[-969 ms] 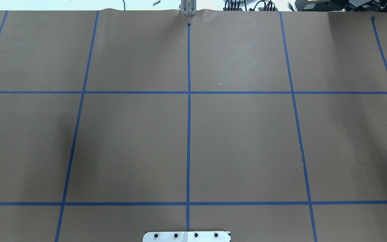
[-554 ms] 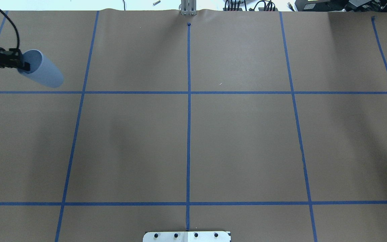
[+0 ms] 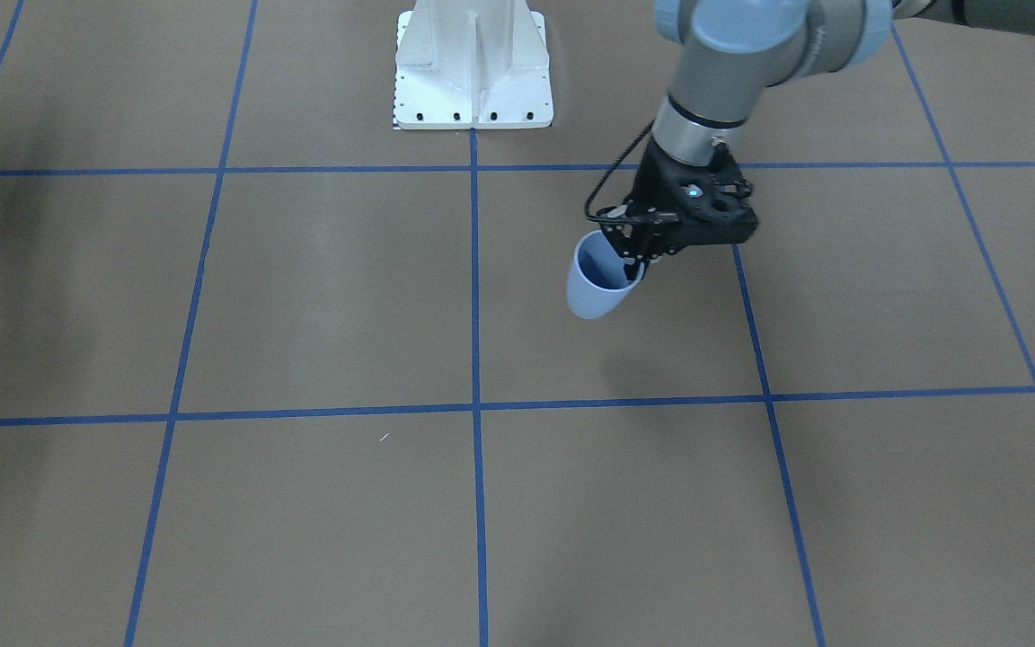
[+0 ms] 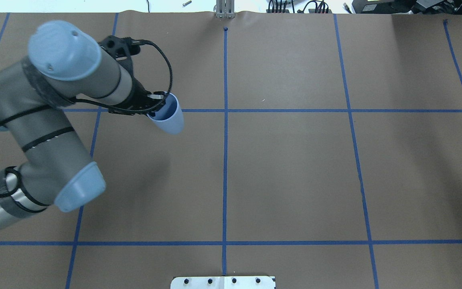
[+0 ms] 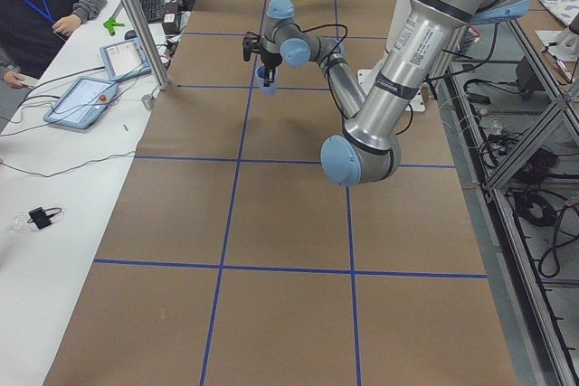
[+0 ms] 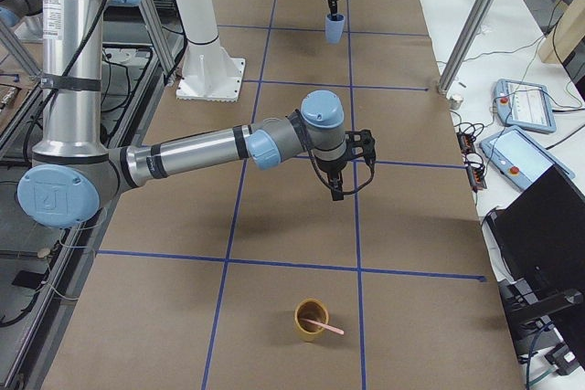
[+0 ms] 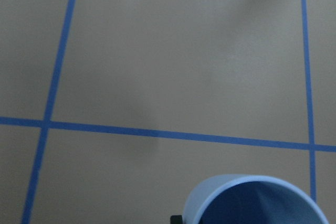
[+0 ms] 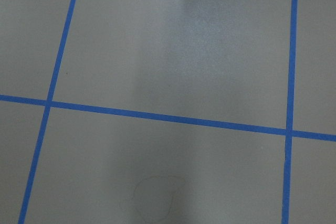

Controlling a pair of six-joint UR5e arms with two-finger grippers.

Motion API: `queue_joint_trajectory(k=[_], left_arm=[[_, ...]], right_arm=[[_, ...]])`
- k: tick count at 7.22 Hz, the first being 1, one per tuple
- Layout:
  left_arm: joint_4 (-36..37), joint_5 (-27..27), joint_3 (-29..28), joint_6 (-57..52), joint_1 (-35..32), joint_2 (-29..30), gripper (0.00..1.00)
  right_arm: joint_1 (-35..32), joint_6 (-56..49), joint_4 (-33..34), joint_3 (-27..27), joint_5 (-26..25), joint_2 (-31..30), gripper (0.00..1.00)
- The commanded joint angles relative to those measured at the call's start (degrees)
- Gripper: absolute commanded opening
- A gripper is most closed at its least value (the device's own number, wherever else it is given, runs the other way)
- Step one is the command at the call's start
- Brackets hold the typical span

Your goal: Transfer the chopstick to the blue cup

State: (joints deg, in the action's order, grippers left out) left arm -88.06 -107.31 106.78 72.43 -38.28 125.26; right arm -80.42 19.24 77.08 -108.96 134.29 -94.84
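While the left claw [image 3: 632, 259] is clamped on the blue cup [image 3: 591, 292] at its rim, one finger inside and one outside, the cup hangs tilted, clear of the table [image 3: 302, 296]. Chopstick [image 6: 323, 324] sits in a brown cup [image 6: 309, 335] near the table's right end, leaning over the rim, well apart from the right claw [image 6: 337, 191]. Can't tell if that one's fingers are apart or together.

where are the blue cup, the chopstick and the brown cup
blue cup [image 3: 591, 295]: exterior front-facing view, on its outer wall below the rim
chopstick [image 6: 333, 329]: exterior right view, on the end sticking out past the rim
brown cup [image 6: 308, 335]: exterior right view, on its near outer wall
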Motion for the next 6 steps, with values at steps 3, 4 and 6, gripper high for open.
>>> queue_joint_trajectory(k=[3,4,6], left_arm=[[-4.0,8.3,-14.4,5.5,10.2,10.9,0.0],[-4.1,8.6,-14.7,5.5,10.7,10.9,0.0],[-4.1,9.0,-14.8,5.4,11.6,10.8,0.0]], right_arm=[[0.0,0.0,0.0,0.2,0.0,0.0,1.0],[0.0,0.0,0.0,0.2,0.0,0.0,1.0],[0.0,0.0,0.0,0.5,0.0,0.0,1.0]])
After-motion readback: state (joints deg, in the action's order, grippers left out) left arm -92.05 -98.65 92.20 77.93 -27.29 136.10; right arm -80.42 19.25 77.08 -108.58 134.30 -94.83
